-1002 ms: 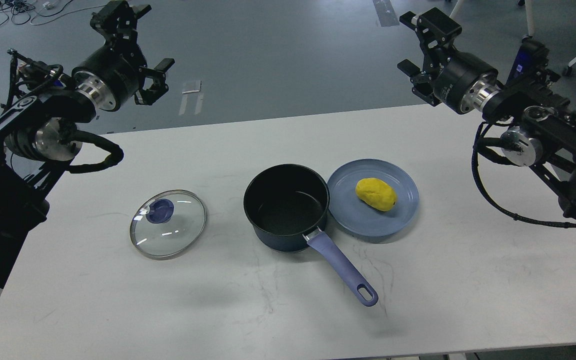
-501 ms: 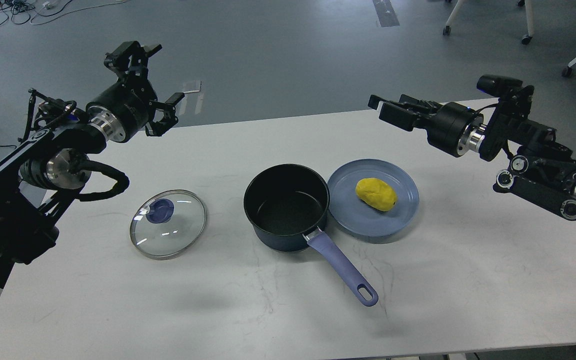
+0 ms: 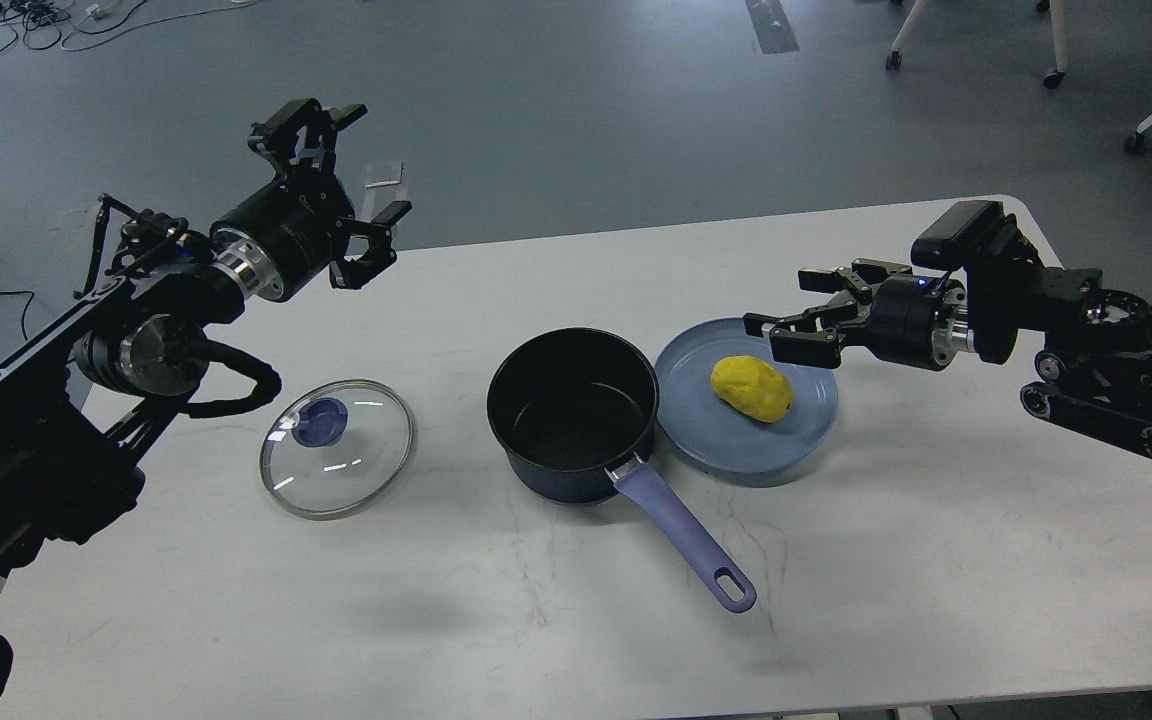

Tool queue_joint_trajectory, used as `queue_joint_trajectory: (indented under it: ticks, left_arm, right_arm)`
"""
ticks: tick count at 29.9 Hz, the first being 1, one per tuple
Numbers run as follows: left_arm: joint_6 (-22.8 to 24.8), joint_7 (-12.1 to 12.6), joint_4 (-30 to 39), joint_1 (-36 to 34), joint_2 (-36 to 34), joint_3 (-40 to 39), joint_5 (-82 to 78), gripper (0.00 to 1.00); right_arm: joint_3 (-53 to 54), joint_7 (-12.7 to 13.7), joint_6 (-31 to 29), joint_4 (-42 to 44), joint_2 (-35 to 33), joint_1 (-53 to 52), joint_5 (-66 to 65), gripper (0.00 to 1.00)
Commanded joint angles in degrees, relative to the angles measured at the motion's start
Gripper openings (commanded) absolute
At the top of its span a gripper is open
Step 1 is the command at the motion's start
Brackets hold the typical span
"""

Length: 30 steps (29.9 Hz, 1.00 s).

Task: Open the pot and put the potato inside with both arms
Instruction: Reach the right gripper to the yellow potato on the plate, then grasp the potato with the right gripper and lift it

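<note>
potato (image 3: 752,388): yellow, lumpy, on blue plate (image 3: 706,440) | left claw (image 3: 356,170): spread | right claw (image 3: 794,315): spread

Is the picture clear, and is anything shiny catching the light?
Head view: sharp all over, with even overhead light. The glass lid shows small white glints, and the silver rings on both arms shine too. Soft shadows lie beside the pot and under the blue plate; the potato is evenly lit. The floor beyond the white table looks dimmer.

Pot (image 3: 573,412) mouth's wide open from above; plate (image 3: 796,425) crowds its right (touching, looks like), lid (image 3: 336,447) lies well left.
</note>
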State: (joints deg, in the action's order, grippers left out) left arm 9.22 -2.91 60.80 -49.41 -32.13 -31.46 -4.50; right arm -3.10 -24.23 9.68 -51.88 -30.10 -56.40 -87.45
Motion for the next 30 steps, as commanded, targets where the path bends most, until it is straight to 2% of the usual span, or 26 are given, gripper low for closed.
queue_joint_trajectory:
  ticks: [1, 9, 13, 15, 18, 21, 22, 23, 25, 28, 30]
  left_arm:
    - [0.0, -0.2, -0.2, 0.5, 0.0, 0.2, -0.3, 0.99]
    - [0.0, -0.4, -0.1, 2.5, -0.1, 0.2, -0.9, 0.99]
    - [0.1, -3.5, 0.3, 2.9, -0.3, 0.2, -0.9, 0.99]
    - [0.1, -3.6, 0.5, 2.9, -0.3, 0.2, -0.9, 0.99]
    - [1.0, -3.6, 0.5, 3.4, -0.2, 0.1, -0.9, 0.99]
    - [1.9, -3.6, 0.5, 3.6, -0.2, 0.0, -0.9, 0.99]
    - [1.9, -3.6, 0.5, 3.6, -0.2, 0.0, -0.9, 0.99]
    - [1.9, -3.7, 0.5, 3.6, -0.3, 0.0, -0.9, 0.99]
    - [1.9, -3.6, 0.5, 3.6, -0.3, 0.0, -0.9, 0.99]
    - [1.9, -3.6, 0.5, 3.6, -0.3, 0.1, -1.0, 0.99]
    - [1.9, -3.6, 0.5, 3.6, -0.3, 0.1, -1.4, 0.99]
  right_arm:
    - [-1.8, 0.0, 0.1, 1.4, 1.4, 0.2, 0.0, 1.0]
    - [-5.6, 0.1, 1.4, 2.0, 3.8, 0.5, 0.0, 0.95]
    - [-7.8, 0.1, 1.4, 3.7, 5.8, 0.8, 0.0, 0.86]
    - [-8.4, 0.2, 1.4, 4.0, 6.1, 0.8, 0.0, 0.86]
    - [-9.3, 0.2, 1.5, 5.7, 7.1, 1.6, 0.0, 0.78]
    - [-9.6, 0.2, 1.7, 7.1, 8.1, 1.8, 0.0, 0.66]
    - [-9.7, 0.2, 1.7, 7.8, 8.4, 1.8, 0.0, 0.57]
    - [-9.8, 0.2, 1.7, 8.3, 8.6, 1.9, 0.0, 0.53]
    - [-11.1, 0.2, 1.7, 10.2, 9.7, 1.8, 0.1, 0.32]
    - [-11.2, 0.2, 1.7, 12.0, 10.8, 1.8, 0.5, 0.21]
    - [-11.0, 0.2, 1.7, 12.6, 11.7, 1.8, 0.9, 0.19]
